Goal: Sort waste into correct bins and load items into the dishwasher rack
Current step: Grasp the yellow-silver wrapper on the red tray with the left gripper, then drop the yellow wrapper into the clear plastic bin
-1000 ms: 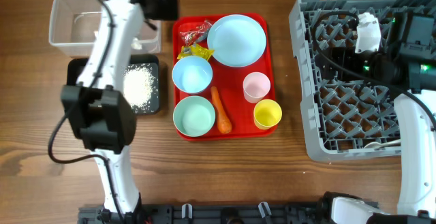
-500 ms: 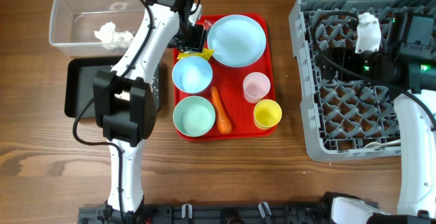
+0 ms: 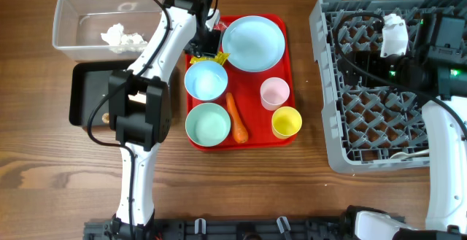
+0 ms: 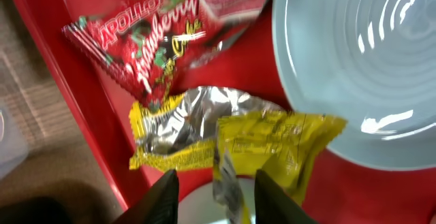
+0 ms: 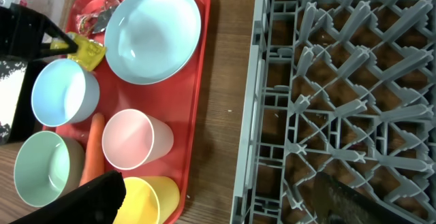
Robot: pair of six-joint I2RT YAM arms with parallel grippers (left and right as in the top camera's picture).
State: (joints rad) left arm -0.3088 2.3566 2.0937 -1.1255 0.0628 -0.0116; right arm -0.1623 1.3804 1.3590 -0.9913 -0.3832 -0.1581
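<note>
L arm is stretched to the upper-left corner of the red tray (image 3: pixel 249 88). L gripper (image 4: pixel 216 183) is low over the yellow wrapper (image 4: pixel 272 146), w/ the wrapper's lower end hanging between the fingers (image 4: pixel 163 197). Jaws stand part-way apart and there's a gap beside the foil, so can't tell if it's pinched or just straddled. Red strawberry wrapper (image 4: pixel 150 33) lies just above the yellow one in the wrist frame, flat on the tray, its corner against the rim of the light-blue plate (image 3: pixel 253 43). Rest of the tray: blue bowl (image 3: pixel 206 79) at centre-left, pale green bowl (image 3: pixel 208 123) below it, carrot (image 3: pixel 236 116) just right of both bowls, pink cup (image 3: pixel 274 93) and yellow cup (image 3: pixel 286 122) at lower right. Clear tub (image 3: pixel 73 21) is at upper left w/ crumpled tissue (image 3: pixel 120 37) inside. Black tray (image 3: pixel 84 94) sits below the tub, partly hidden by the L arm. R gripper (image 5: pixel 221 183) is wide open, nothing between the fingers, hanging over the left edge of the grey rack (image 3: pixel 365 101) at the right of the frame. No dishes visible in the rack.
</note>
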